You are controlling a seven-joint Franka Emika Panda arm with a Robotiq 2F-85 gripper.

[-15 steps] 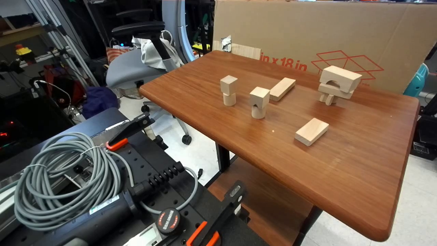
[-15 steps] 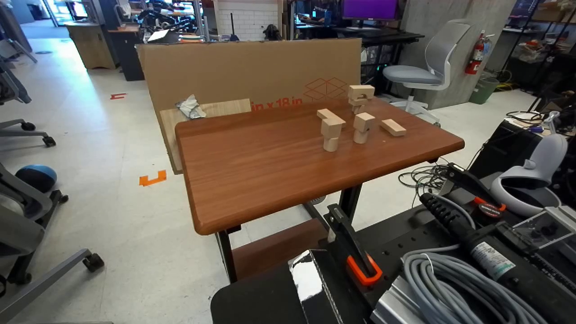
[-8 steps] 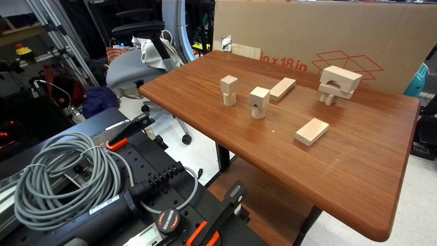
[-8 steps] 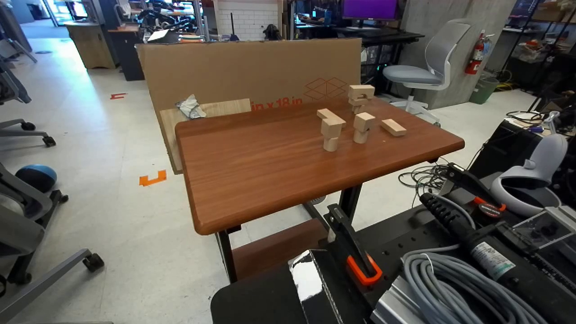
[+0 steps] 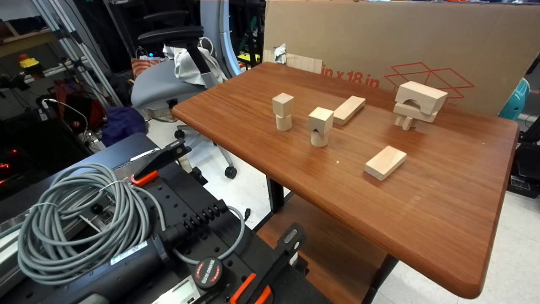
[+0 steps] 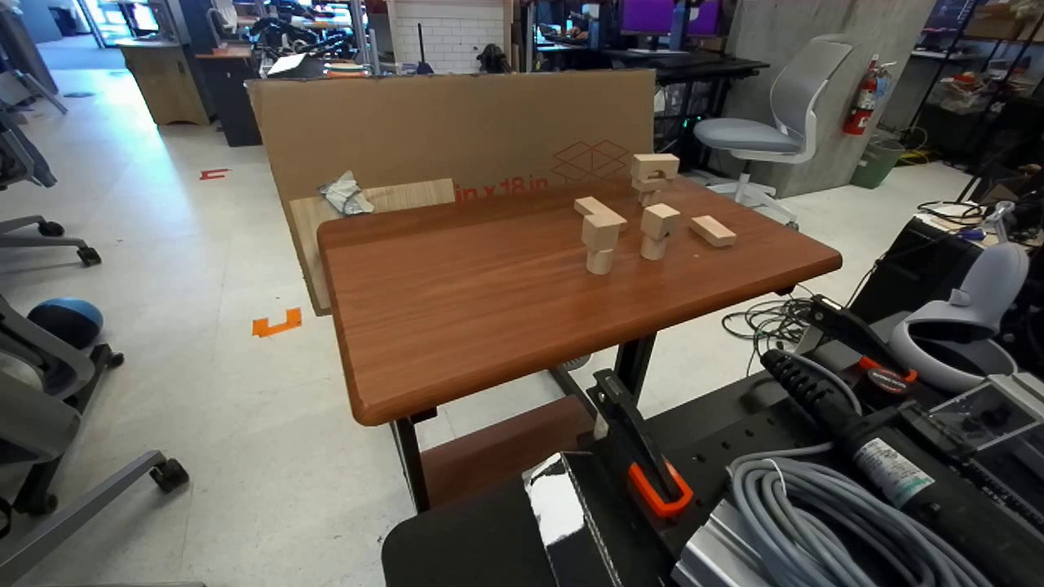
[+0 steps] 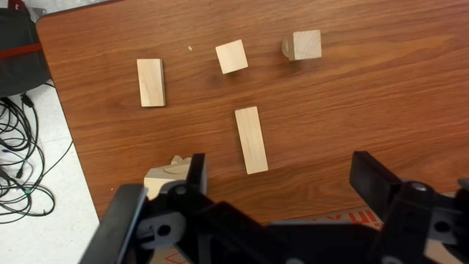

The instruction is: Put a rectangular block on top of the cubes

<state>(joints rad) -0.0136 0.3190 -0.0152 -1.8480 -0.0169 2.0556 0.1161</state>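
Note:
The rectangular block, a long slim light-wood bar, lies flat on the table in both exterior views (image 5: 349, 110) (image 6: 589, 206) and in the wrist view (image 7: 251, 140). The two cubes each sit on a short round wooden piece, apart from each other. One cube (image 5: 282, 104) also shows in the wrist view (image 7: 307, 44); the other cube (image 5: 321, 120) shows there too (image 7: 232, 57). My gripper (image 7: 280, 155) is open and empty, above the table, with the bar beyond its fingertips in the wrist view. The gripper is out of view in one exterior view, and its fingertips just show at the top edge of the other.
A shorter, wider flat block (image 5: 385, 163) lies on the table (image 5: 438, 202). A wooden arch stack (image 5: 422, 97) stands near the back edge, partly behind my left finger (image 7: 198, 172) in the wrist view. A large cardboard sheet (image 5: 358, 33) stands along the table's back edge.

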